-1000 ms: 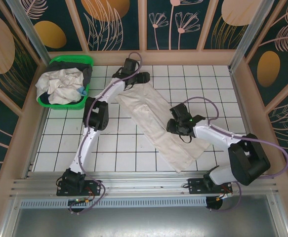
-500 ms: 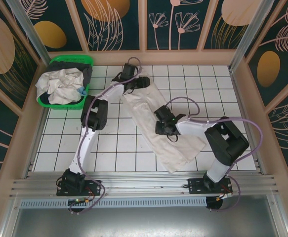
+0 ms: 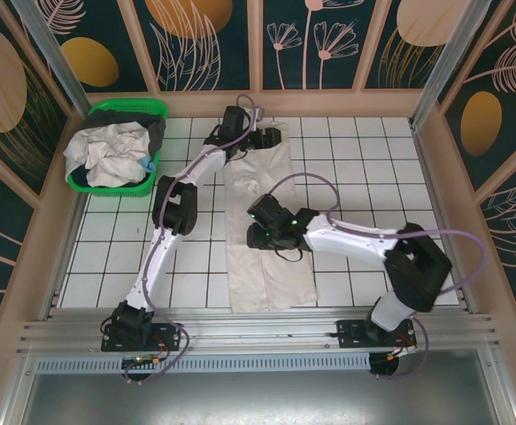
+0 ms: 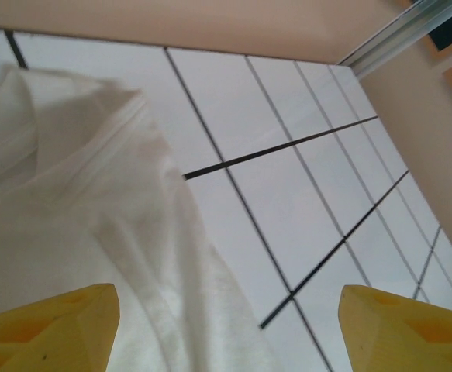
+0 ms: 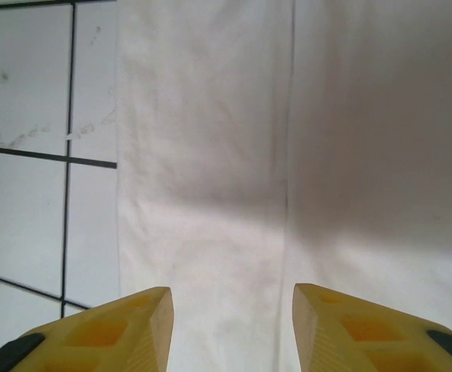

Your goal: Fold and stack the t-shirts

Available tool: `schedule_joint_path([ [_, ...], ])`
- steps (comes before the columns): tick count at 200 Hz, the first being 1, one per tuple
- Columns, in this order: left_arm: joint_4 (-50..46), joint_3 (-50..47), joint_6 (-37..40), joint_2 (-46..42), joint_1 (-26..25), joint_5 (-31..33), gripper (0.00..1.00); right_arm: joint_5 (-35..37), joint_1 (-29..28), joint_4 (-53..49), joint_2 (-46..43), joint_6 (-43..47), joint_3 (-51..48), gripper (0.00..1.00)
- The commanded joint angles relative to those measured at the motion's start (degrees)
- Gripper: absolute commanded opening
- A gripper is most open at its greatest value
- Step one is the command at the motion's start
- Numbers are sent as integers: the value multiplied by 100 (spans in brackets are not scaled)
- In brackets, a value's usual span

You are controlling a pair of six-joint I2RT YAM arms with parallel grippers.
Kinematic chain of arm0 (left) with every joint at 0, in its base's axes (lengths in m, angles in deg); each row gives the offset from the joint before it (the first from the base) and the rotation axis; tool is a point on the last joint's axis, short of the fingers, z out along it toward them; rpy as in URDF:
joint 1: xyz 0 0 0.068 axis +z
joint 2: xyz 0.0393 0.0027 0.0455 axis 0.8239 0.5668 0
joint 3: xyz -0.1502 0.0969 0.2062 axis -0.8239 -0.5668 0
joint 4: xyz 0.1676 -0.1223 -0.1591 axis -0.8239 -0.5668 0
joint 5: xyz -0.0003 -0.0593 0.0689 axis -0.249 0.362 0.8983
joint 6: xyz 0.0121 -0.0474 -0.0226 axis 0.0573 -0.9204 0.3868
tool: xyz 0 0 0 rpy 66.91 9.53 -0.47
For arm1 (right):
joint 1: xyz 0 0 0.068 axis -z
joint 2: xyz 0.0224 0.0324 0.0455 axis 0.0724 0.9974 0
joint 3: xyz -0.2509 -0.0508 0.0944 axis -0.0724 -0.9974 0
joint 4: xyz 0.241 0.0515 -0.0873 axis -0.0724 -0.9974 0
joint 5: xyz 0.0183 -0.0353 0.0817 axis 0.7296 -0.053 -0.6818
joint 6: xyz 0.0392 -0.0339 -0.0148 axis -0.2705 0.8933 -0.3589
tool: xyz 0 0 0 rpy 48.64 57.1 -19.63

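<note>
We saw a pair of off-white trousers laid out in a long, narrow strip. It lay flat on the white tiled counter [image 3: 373, 177], running from near the far edge almost to the near rail. Open tiles with thin black grout lines lay on both sides of it. The cloth looked soft and matte, with a straight fold edge running lengthwise and a stitched hem at its far end. The left gripper [image 4: 226, 306] hung over the strip's far end, close to the beige back wall. Its yellow fingers [image 4: 47, 325] were spread wide and held nothing, one above the cloth and one above bare tile. The right gripper [image 5: 232, 306] hovered over the middle of the strip, near its left edge. Its jaws were also apart, with flat cloth beneath them and nothing pinched. In the far left corner stood a green plastic basket [image 3: 129, 108], well apart from the strip and heaped with crumpled pale clothes [image 3: 111, 155].
</note>
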Motion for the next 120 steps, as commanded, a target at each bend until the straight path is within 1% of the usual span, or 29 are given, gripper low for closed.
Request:
schedule_joint_path([
  [1, -173, -416, 359, -1339, 24, -120, 74, 291, 179, -738, -857, -306, -693, 46],
  [10, -350, -934, 480, -1806, 26, -136, 72, 287, 231, -823, -1134, -430, -1069, 46],
  [21, -544, -1869, 660, -2484, 22, -113, 69, 282, 258, -975, -1444, -580, -1492, 46],
  [32, -672, -3072, 795, -3275, 16, -69, 67, 353, 256, -1276, -1748, -745, -1792, 46],
  [46, -719, -4812, 893, -4471, -28, 182, 65, 332, 275, -1465, -2222, -901, -2184, 46],
  [63, -557, -6819, 833, -5913, -158, 678, 66, 126, 342, -1410, -2737, -947, -2565, 46],
  [77, -603, -8031, 555, -6955, -376, 1104, 66, -81, 383, -1332, -2901, -930, -2774, 46],
  [92, -552, -9252, 82, -7822, -846, 1612, 66, -213, 364, -1366, -2820, -899, -2851, 46],
  [120, -172, -11131, -1350, -9230, -1708, 2013, 59, -243, 150, -1453, -2736, -920, -2850, 45],
])
